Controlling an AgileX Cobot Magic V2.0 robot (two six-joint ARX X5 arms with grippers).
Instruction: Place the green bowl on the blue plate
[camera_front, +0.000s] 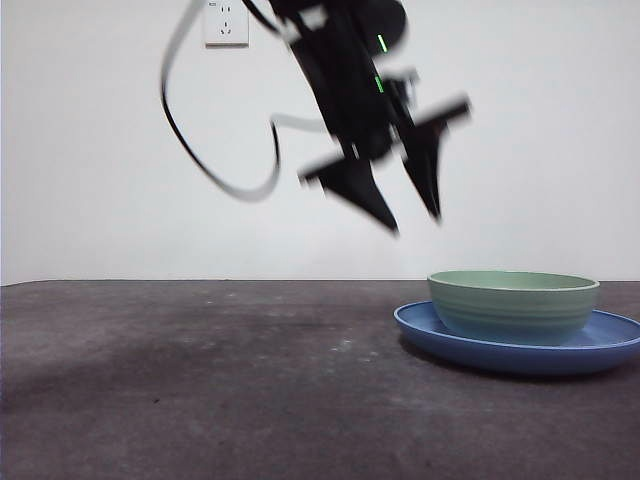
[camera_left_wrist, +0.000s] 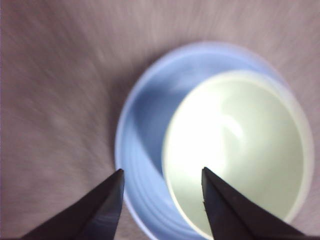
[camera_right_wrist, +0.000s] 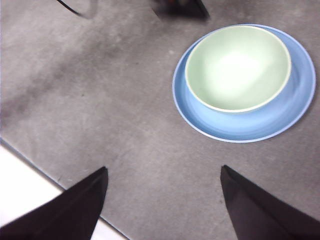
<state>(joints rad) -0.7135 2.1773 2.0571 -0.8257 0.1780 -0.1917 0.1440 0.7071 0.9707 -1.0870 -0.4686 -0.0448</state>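
Front view shows a dark grey, scuffed worktop (camera_front: 200, 380) against a plain white wall (camera_front: 90, 180) with a socket (camera_front: 226, 22) high up, the left hand (camera_front: 415, 222) hanging spread and empty in the air above, and at the right the green bowl (camera_front: 514, 305) sitting on the blue plate (camera_front: 600, 350). Only the wrist views look down into the bowl, which sits off-centre on the plate, while the right hand (camera_right_wrist: 162, 172), spread and empty, hangs well apart over the worktop's pale edge (camera_right_wrist: 20, 185).
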